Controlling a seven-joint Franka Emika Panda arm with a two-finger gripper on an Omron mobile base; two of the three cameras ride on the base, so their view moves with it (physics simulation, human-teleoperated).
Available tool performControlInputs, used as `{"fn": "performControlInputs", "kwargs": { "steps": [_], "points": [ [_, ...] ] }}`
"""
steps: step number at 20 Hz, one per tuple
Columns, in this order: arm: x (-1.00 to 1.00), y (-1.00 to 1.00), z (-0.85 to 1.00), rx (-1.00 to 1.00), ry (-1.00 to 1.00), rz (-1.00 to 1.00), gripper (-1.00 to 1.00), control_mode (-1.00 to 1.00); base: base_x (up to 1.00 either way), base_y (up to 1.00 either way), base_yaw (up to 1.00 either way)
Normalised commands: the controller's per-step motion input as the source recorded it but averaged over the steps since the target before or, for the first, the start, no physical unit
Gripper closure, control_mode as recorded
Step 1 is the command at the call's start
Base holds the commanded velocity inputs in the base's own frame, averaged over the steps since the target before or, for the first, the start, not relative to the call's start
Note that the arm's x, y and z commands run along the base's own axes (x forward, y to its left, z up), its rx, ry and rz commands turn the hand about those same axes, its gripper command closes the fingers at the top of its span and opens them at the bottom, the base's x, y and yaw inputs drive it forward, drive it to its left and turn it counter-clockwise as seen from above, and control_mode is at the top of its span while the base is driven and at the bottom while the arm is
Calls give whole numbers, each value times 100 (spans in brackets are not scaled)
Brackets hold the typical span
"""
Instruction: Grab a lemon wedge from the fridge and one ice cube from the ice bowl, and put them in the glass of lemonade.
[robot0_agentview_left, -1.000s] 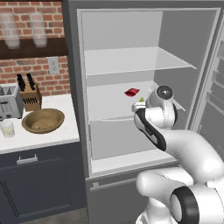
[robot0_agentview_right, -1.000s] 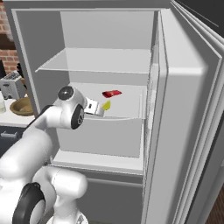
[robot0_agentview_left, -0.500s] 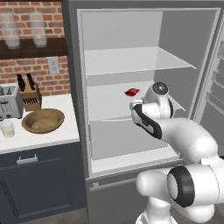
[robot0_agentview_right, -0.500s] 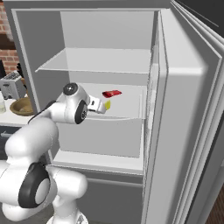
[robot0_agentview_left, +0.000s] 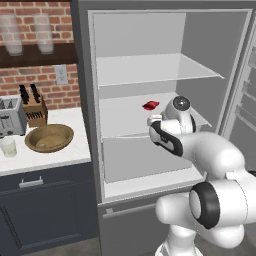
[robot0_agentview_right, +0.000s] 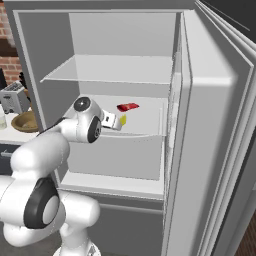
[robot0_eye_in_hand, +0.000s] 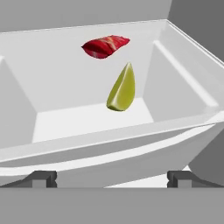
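The fridge stands open, its door swung to the right. On its white middle shelf lies the yellow-green lemon wedge, pointed end away from me. My gripper is open at the shelf's front lip, just short of the wedge, with nothing between its fingers. On the counter to the left sit the brown ice bowl and the short glass of lemonade.
A small flat red item lies on the same shelf behind the wedge. A toaster and a knife block stand at the back of the counter. Tall frosted glasses sit on a wall shelf above.
The arm has reached a little further into the fridge, bringing the open gripper closer to the lemon wedge. Nothing else has moved.
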Motion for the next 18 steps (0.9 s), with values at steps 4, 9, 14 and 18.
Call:
{"fn": "performControlInputs", "kwargs": {
  "steps": [4, 9, 14, 18],
  "points": [
    [6, 0, 0, 0, 0, 0, -100, -100, 0, 0, 0],
    [8, 0, 0, 0, 0, 0, -100, -100, 0, 0, 0],
    [4, -5, 0, 0, 0, 0, -100, -100, 0, 0, 0],
    [0, -10, 6, 0, 0, -1, -100, -100, 0, 0, 0]
  ]
}}
